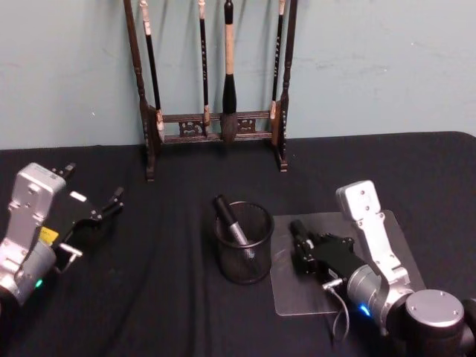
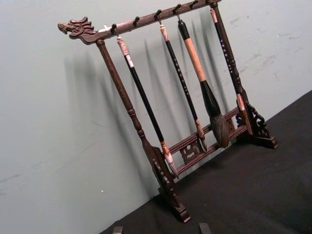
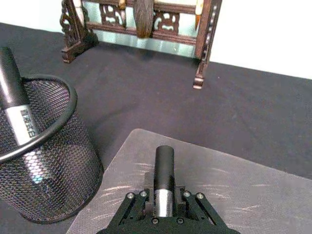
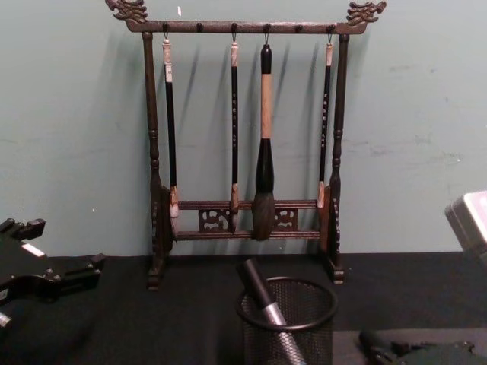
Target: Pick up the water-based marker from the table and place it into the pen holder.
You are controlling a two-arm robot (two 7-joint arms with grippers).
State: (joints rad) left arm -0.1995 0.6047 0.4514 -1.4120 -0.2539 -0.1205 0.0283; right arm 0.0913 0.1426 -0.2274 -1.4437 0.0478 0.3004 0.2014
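Observation:
A water-based marker (image 3: 165, 178) with a black cap and silver barrel sits between the fingers of my right gripper (image 3: 165, 197), which is shut on it. The gripper (image 1: 300, 242) is low over a clear mat (image 1: 387, 230), just right of the pen holder. The pen holder (image 1: 244, 260), a round black mesh cup, stands at the table's middle. Another marker (image 1: 231, 222) leans inside it, cap up, also seen in the chest view (image 4: 262, 296). My left gripper (image 1: 97, 208) is parked open at the far left.
A tall dark wooden brush rack (image 1: 216, 126) with hanging calligraphy brushes stands against the wall behind the cup. A black cloth (image 1: 163, 297) covers the table, with free room between the cup and the left arm.

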